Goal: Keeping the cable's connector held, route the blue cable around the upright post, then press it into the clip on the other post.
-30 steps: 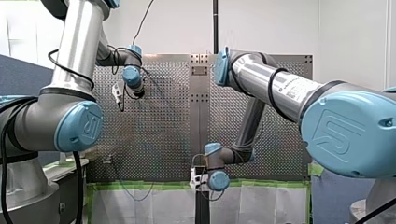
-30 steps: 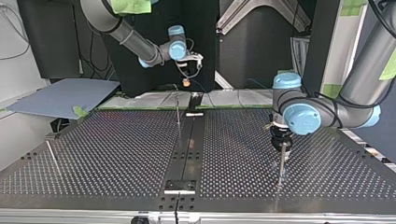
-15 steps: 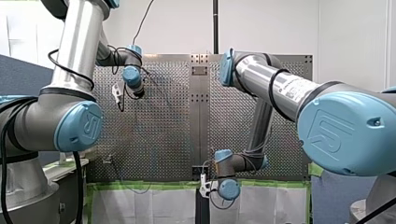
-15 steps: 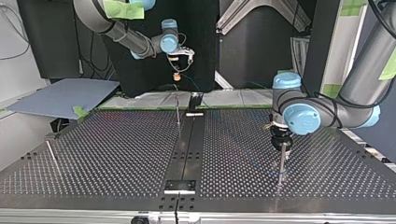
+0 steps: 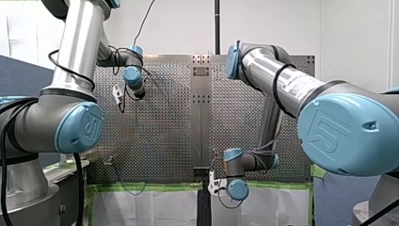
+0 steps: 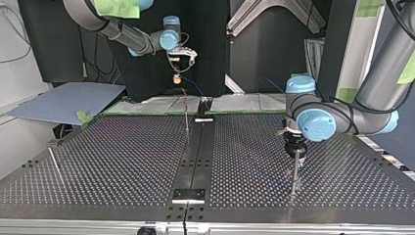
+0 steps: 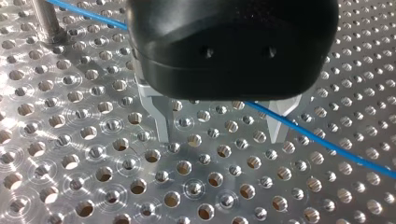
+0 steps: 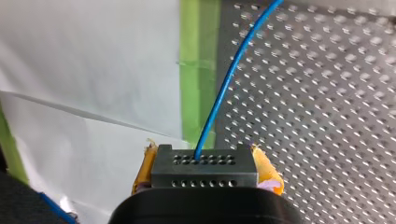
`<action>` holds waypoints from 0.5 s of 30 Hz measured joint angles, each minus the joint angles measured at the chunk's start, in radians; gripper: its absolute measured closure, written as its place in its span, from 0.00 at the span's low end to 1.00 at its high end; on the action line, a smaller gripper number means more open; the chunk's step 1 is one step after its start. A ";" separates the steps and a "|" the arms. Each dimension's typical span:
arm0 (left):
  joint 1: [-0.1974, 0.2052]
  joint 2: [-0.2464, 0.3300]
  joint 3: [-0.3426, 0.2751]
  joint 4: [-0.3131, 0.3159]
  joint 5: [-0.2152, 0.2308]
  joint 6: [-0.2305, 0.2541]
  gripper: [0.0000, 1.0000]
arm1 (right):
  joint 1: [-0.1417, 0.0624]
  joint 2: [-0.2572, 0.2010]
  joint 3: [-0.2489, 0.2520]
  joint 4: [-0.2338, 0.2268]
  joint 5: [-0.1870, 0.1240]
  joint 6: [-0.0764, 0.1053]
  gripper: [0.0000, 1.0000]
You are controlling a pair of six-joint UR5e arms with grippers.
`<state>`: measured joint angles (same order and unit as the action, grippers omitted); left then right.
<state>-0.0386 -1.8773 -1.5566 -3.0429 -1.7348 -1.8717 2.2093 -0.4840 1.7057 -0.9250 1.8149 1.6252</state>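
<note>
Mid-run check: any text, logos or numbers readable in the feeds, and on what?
"UR" (stylised logo): blue joint cap of my left arm.
"UR" (same logo): blue joint cap of my right arm.
Label on my right arm's silver tube: print too small to read.
Wrist views: no text.

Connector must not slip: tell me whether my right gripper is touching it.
Touching. Right wrist view shows my right gripper, yellow pads pressed against both sides of the connector.
</note>
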 joint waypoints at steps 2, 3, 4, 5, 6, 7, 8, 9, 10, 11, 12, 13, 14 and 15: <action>0.000 0.000 0.000 0.000 0.000 -0.003 0.00 | -0.003 -0.017 0.017 -0.017 0.002 0.000 1.00; 0.000 0.000 0.000 -0.001 0.000 -0.005 0.00 | -0.004 -0.025 0.025 -0.025 0.002 0.000 1.00; 0.000 0.000 0.000 -0.001 0.000 -0.007 0.00 | -0.005 -0.034 0.034 -0.034 0.003 0.001 1.00; 0.000 0.000 0.000 -0.001 0.000 -0.009 0.00 | -0.007 -0.045 0.045 -0.045 0.004 0.001 1.00; 0.000 0.000 0.000 -0.002 0.000 -0.012 0.00 | -0.009 -0.052 0.053 -0.052 0.004 0.002 1.00; 0.000 0.000 0.000 -0.003 0.000 -0.015 0.00 | -0.011 -0.060 0.060 -0.060 0.004 0.002 1.00; 0.000 0.000 0.000 -0.003 0.000 -0.018 0.00 | -0.013 -0.069 0.070 -0.070 0.004 0.003 1.00; 0.000 0.000 0.000 -0.003 0.000 -0.022 0.00 | -0.016 -0.077 0.077 -0.077 0.004 0.004 1.00; 0.000 0.000 0.000 -0.004 0.000 -0.025 0.00 | -0.019 -0.084 0.085 -0.085 0.003 0.005 1.00; 0.000 0.000 0.000 -0.005 0.000 -0.029 0.00 | -0.023 -0.095 0.095 -0.095 0.001 0.007 1.00; 0.000 0.000 0.000 -0.006 0.000 -0.035 0.00 | -0.025 -0.103 0.103 -0.103 0.000 0.008 1.00; 0.000 0.000 0.000 -0.006 0.000 -0.038 0.00 | -0.028 -0.111 0.112 -0.112 -0.001 0.009 1.00; 0.000 0.000 0.000 -0.007 0.000 -0.042 0.00 | -0.031 -0.123 0.123 -0.123 -0.003 0.011 1.00; 0.000 0.000 0.000 -0.008 0.000 -0.045 0.00 | -0.033 -0.132 0.132 -0.132 -0.004 0.012 1.00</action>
<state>-0.0387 -1.8777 -1.5566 -3.0510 -1.7351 -1.9171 2.1760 -0.6157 1.8376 -1.0569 1.8109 1.6369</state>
